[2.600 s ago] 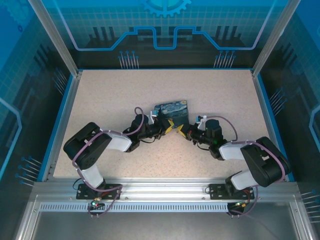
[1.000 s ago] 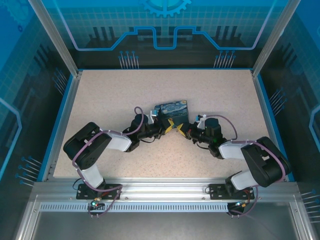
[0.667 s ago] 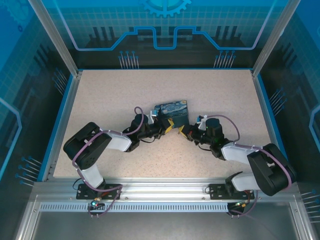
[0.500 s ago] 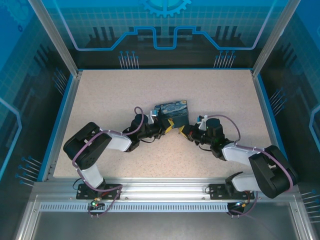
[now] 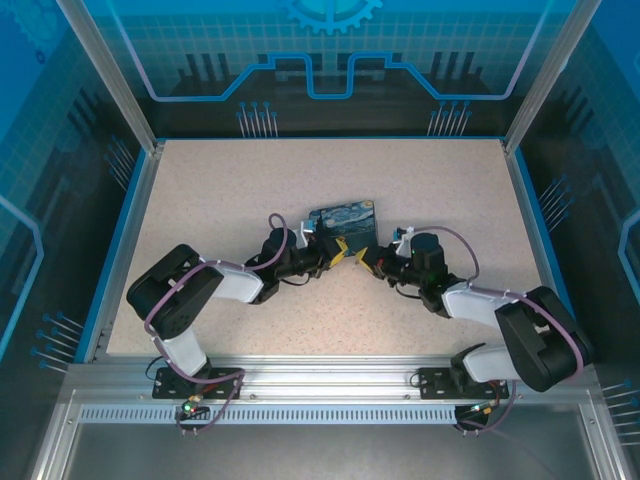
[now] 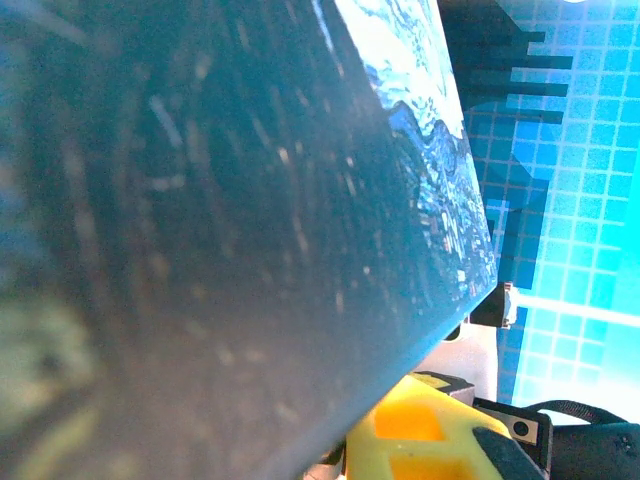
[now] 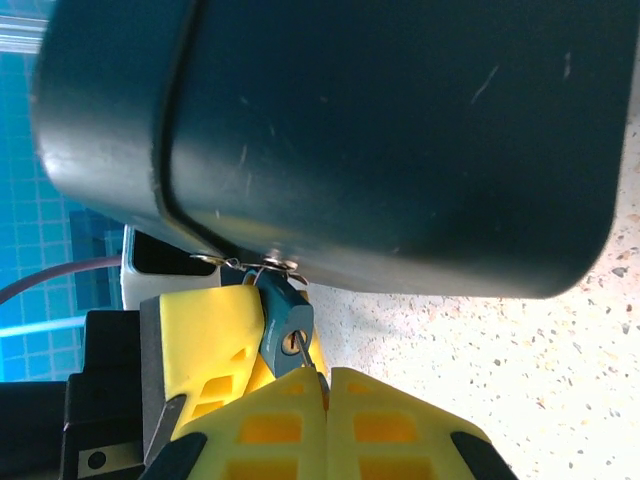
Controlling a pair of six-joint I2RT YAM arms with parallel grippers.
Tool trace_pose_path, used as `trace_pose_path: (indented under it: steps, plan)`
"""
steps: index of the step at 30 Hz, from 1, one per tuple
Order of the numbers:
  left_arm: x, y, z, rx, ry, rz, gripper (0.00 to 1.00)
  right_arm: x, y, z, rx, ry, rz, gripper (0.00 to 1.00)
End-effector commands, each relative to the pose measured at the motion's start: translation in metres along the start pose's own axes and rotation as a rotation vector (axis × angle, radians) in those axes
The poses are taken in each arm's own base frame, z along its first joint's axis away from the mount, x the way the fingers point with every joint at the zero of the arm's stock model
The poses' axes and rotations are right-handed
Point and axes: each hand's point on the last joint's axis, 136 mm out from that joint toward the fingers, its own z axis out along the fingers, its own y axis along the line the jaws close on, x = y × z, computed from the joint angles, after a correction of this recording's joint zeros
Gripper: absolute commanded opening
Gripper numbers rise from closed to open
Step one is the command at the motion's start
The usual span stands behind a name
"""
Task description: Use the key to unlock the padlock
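A robotics lab test cell, shown by its aluminium frame (image 5: 330, 378), blue circuit-print panels (image 5: 330, 60) and speckled table (image 5: 420, 180).

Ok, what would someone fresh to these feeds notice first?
In the top view, both arms meet mid-table at the starry-painted tin. Up close from the right wrist, the tiny teal padlock is hooked on the tin's clasp, with the right pincer pinching the key at its keyhole.
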Motion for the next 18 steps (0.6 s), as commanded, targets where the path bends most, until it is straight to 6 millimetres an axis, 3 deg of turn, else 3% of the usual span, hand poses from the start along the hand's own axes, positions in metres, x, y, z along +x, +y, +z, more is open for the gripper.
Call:
trace_pose_path:
  steps: [1,18]
  plan:
    - [-0.0013,-0.0233,0.0014,0.063,0.004,0.021,0.0,-0.0006,0.017,0.0068,-0.042,0.006,-0.02,0.0]
    - [-0.0003,-0.0236,0.0014,0.065,0.007,0.019,0.0,-0.0001,0.0216,0.0141,-0.072,0.012,0.002,0.0]
